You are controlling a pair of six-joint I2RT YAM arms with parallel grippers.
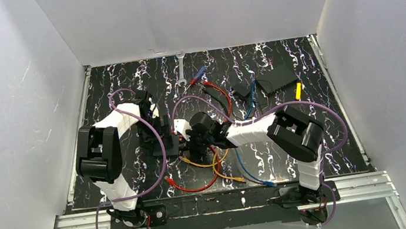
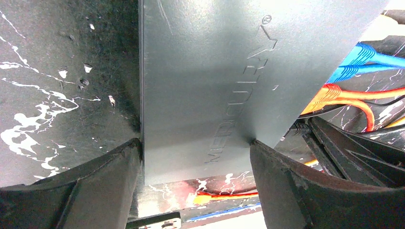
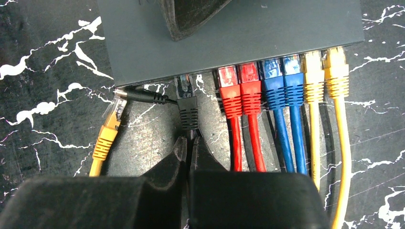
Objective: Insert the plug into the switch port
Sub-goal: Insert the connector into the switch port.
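Black white-veined tabletop (image 1: 119, 78) carries the flat matte-black switch box (image 3: 286, 24) near its middle, between the two arms, socket edge turned toward the right arm. The left gripper (image 2: 196, 152) has its jaws spread wide, one against a long edge of the box, the other on its top face, bracing it. The right gripper (image 3: 191, 143) has its jaws pressed together, pinching the cord of the black-booted clear plug (image 3: 187, 102) just behind the boot.

Two red plugs (image 3: 241, 88), two blue plugs (image 3: 282, 86) and two yellow plugs (image 3: 325, 78) already sit in ports. The black-booted plug's clear head is at its port mouth and looks partly in. Whether it has latched cannot be told, so a last straight push and a release probably remain.

Room is tight: the nearest red plug stands just beside it on one side, a thin black barrel connector (image 3: 143, 97) just beside on the other. A yellow-booted loose plug (image 3: 109, 129) lies near the box's corner. Behind the jaws the tabletop is open for backing away.
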